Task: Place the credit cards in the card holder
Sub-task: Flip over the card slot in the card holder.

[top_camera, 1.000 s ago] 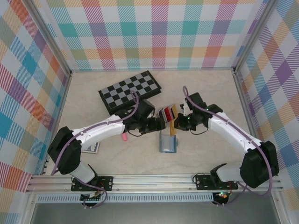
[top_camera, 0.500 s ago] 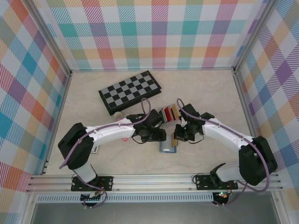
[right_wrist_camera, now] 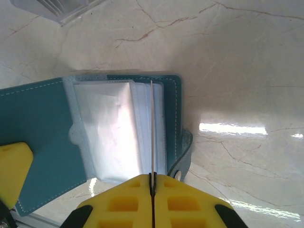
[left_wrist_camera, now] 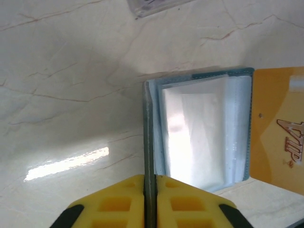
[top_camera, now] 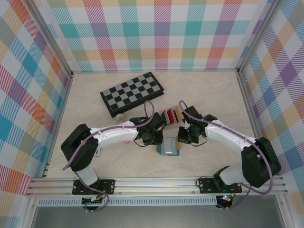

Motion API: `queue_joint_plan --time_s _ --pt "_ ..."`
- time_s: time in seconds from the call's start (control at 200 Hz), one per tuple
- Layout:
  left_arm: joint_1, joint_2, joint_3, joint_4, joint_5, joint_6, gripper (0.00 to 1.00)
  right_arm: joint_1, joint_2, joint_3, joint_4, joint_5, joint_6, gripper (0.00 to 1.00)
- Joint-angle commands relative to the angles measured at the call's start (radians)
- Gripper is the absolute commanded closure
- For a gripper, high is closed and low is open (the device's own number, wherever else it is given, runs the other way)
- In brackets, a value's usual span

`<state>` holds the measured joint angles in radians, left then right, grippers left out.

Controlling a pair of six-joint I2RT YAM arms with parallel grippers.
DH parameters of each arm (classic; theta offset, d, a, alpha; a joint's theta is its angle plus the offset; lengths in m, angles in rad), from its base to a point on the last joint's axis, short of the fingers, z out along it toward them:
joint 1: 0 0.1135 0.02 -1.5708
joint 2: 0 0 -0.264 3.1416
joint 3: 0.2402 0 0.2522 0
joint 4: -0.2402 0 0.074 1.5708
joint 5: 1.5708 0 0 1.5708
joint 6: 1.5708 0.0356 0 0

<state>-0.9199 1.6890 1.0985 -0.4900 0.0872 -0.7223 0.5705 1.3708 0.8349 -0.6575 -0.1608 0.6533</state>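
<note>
Pale marbled surface [top_camera: 209,95] carries a chessboard [top_camera: 133,93] at the back left. In front of it, near the middle and between the two hands, we see the card holder [top_camera: 169,148]. It is a small teal wallet with a stitched edge and a snap tab, lying open with clear plastic sleeves fanned inside. Its open spread runs left-right. One cover is lifted and shows edge-on in the left wrist view. A row of red, black and tan cards [top_camera: 171,115] sits just behind it, apart from it. A yellow card [left_wrist_camera: 278,128] with "VIP" lettering stands on edge at the sleeves' right side, its length running from the right hand into the sleeves. Left hand [left_wrist_camera: 150,185] is clamped on the lifted cover's edge. Right hand [right_wrist_camera: 153,183] is pinched tight on the yellow card.
</note>
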Motion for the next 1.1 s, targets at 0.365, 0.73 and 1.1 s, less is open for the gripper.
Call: queue_joint_plan --time_s 0.365,0.73,1.1 --pt "0.027 -0.048 -0.152 0.182 0.054 -0.1 0.99 0.005 0.041 -0.031 0.061 -0.052 -0.027 0.93" --pt "0.027 -0.048 -0.188 0.257 0.053 -0.125 1.0 0.008 0.001 0.002 0.035 -0.052 -0.032 0.92" --pt "0.027 -0.049 -0.251 0.393 0.073 -0.198 1.0 0.038 -0.046 0.014 0.086 -0.091 0.004 0.9"
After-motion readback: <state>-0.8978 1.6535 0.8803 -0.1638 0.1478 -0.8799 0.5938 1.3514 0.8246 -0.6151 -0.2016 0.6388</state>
